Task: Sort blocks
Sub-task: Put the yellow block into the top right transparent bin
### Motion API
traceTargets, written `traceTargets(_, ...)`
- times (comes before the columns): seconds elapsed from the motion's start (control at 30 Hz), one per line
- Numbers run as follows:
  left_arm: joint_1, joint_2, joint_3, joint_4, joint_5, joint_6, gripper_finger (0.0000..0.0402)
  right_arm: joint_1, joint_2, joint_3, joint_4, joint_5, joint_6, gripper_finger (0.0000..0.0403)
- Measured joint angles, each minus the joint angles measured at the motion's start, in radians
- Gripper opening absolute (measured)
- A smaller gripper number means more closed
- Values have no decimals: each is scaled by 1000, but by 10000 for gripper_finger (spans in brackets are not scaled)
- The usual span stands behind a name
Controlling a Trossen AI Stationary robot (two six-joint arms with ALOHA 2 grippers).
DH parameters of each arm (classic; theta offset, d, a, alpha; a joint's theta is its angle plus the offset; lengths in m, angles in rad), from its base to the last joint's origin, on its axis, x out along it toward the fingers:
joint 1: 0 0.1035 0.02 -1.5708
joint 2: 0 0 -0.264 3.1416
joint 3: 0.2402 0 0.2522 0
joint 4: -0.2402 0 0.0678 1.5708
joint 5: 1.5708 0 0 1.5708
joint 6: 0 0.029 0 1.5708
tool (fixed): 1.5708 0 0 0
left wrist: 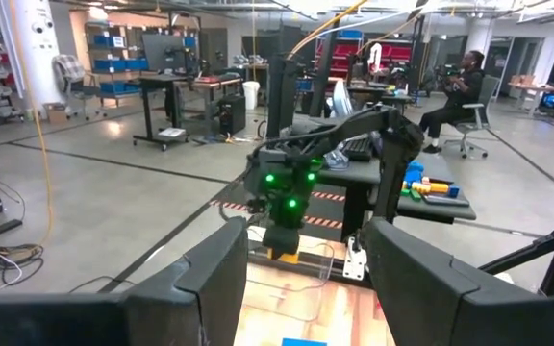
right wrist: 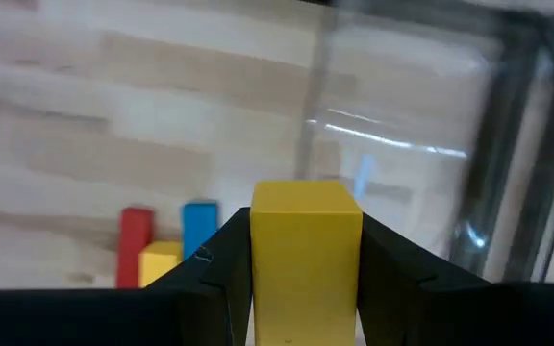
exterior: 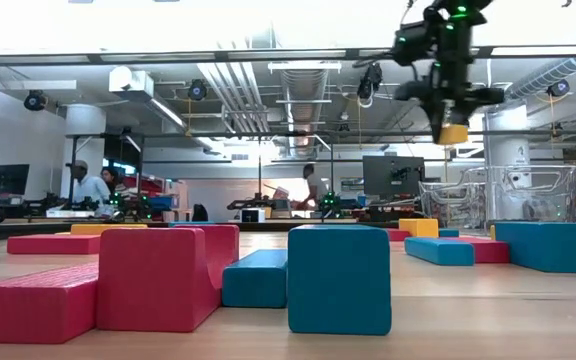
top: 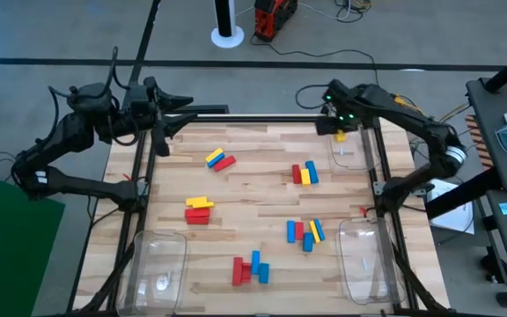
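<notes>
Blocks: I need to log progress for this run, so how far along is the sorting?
Early, by the look of it. Done: no block shows in any clear bin. In hand: the right gripper grips a yellow block above the far right bin. Left: red, yellow and blue blocks lie in five clusters on the table. The left gripper waits at the far left edge, jaws open.
</notes>
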Motion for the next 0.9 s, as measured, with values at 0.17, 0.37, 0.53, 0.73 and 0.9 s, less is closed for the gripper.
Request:
traceTargets(0.17,0,3,0,0,0,0,189,-42,-86,-138,45,-1,20,126)
traceTargets(0.37,0,3,0,0,0,0,189,-77,-104,-259,113,-2,9,126)
traceTargets(0.53,0,3,0,0,0,0,189,-89,-93,-337,201,-3,-2,126)
traceTargets(0.73,0,3,0,0,0,0,189,-90,-88,-389,256,-4,6,126)
traceTargets(0.9,0,3,0,0,0,0,189,-90,-88,-426,285,-3,4,126)
